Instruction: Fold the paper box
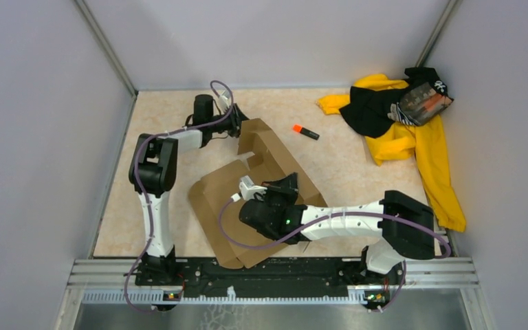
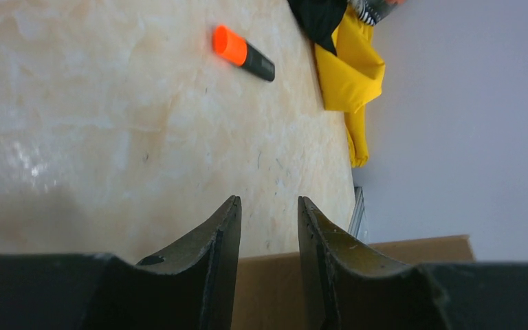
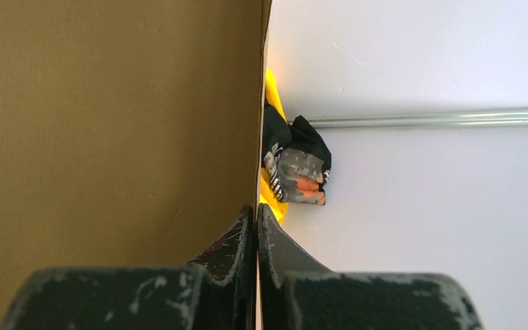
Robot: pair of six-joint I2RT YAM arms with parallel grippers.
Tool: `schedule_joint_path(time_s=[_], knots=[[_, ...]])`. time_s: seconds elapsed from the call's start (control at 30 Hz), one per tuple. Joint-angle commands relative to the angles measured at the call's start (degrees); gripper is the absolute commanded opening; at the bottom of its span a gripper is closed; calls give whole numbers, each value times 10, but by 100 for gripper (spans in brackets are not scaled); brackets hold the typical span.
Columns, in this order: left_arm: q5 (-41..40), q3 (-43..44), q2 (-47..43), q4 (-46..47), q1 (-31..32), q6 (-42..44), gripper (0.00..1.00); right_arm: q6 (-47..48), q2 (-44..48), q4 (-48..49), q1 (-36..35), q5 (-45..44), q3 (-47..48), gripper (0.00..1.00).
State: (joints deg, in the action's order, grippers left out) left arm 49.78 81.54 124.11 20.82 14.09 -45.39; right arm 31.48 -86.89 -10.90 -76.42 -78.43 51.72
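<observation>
The paper box [image 1: 275, 155] is a brown cardboard sheet lying in the middle of the table, with its far panel raised. My right gripper [image 1: 246, 185] is shut on the edge of one upright panel. In the right wrist view that panel [image 3: 110, 124] fills the left side and its edge runs straight in between the closed fingers [image 3: 257, 210]. My left gripper [image 1: 239, 126] is at the far flap of the box. Its jaws [image 2: 268, 203] stand apart, with the brown face of the flap [image 2: 275, 289] showing low between them and the fingers not touching it.
An orange-and-black marker [image 1: 305, 132] [image 2: 243, 53] lies on the table beyond the box. A yellow-and-black clothing pile [image 1: 399, 117] [image 2: 350, 69] [image 3: 295, 168] fills the far right corner. Grey walls enclose three sides, and a metal rail [image 1: 275, 268] runs along the front.
</observation>
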Motion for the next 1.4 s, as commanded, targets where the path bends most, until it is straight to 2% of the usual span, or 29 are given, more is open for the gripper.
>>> schedule_joint_path(time_s=[0.0,0.3,1.1,1.37], knots=[[12,-34,-47,29,8,19,42,-27,0,-6,-7,-2,7,0],[13,-47,-68,24,19,24,41,-91,11,-68,3,0,14,0],[9,-130,-130,26,40,51,41,-91,19,-54,10,4,5,0],[-4,-193,-150,45,45,58,41,-91,4,-65,8,-5,5,0]])
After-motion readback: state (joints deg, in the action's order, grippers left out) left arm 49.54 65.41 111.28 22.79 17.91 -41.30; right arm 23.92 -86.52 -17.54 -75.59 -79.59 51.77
